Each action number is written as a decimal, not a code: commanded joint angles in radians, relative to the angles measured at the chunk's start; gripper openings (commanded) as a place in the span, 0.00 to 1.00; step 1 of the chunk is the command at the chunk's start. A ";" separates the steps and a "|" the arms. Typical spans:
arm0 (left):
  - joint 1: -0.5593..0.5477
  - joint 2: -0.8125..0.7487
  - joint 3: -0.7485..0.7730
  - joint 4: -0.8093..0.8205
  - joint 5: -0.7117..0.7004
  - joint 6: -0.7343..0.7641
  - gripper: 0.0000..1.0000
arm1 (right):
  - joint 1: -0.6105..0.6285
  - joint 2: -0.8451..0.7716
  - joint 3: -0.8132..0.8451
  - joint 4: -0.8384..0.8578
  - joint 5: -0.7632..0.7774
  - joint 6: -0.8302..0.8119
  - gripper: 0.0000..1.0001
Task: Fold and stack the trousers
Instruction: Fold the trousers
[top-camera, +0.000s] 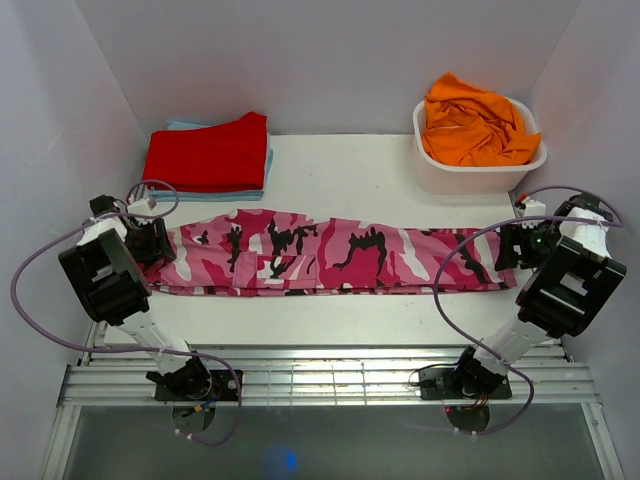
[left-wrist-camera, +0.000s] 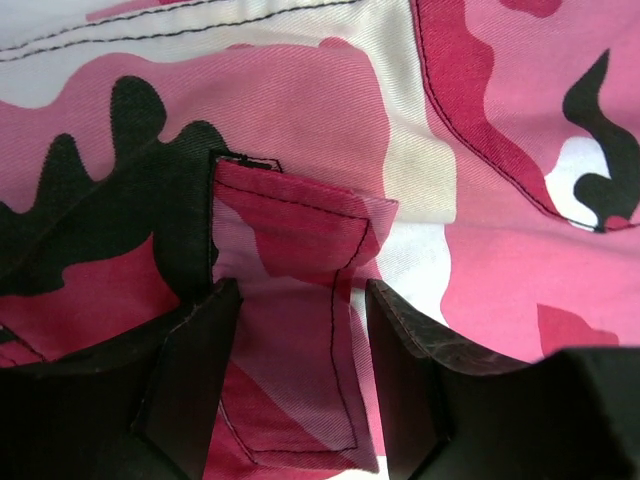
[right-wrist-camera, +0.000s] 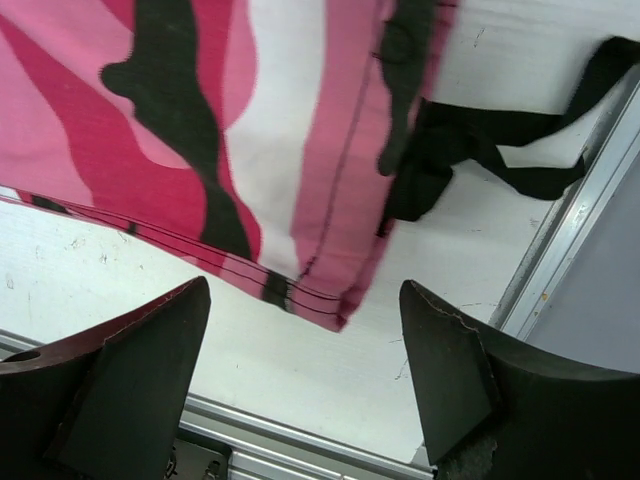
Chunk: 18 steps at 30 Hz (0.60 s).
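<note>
Flat across the middle of the tabletop (top-camera: 360, 180) lie the trousers (top-camera: 330, 255), stretched lengthwise from left to right, waist end toward my left arm and leg ends toward my right. The camouflage print runs pink, magenta, white and black along the whole length.

At the waist end sits my left tool (top-camera: 155, 240), low over the cloth. From its wrist camera I see it spread (left-wrist-camera: 303, 300), its two dark fingers (left-wrist-camera: 195, 370) either side of a stitched fabric tab (left-wrist-camera: 300, 280) (a belt loop, by the look of it) that stands up between them; whether the fingers touch the tab I cannot tell.

At the other end my right tool (top-camera: 512, 247) hangs over the hem corner. It is spread wide (right-wrist-camera: 303, 290), with bare tabletop and the hem's edge (right-wrist-camera: 320, 300) showing between the fingers. A black strap (right-wrist-camera: 500, 130) trails from the hem toward a metal rail (right-wrist-camera: 570, 230).

Farther back, a folded red garment (top-camera: 207, 152) rests on a light blue one (top-camera: 185, 126) at rear left, well apart from a white tub (top-camera: 480, 175) at rear right that holds a crumpled orange garment (top-camera: 470, 125).
</note>
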 joint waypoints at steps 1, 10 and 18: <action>0.019 0.058 -0.009 0.010 -0.201 0.063 0.66 | -0.013 0.014 0.033 -0.024 -0.045 0.010 0.82; 0.027 0.061 0.004 -0.008 -0.160 0.054 0.67 | -0.029 0.077 -0.042 0.068 -0.071 0.075 0.83; 0.025 0.041 0.001 -0.016 -0.143 0.051 0.68 | -0.029 0.161 -0.157 0.138 -0.077 0.096 0.81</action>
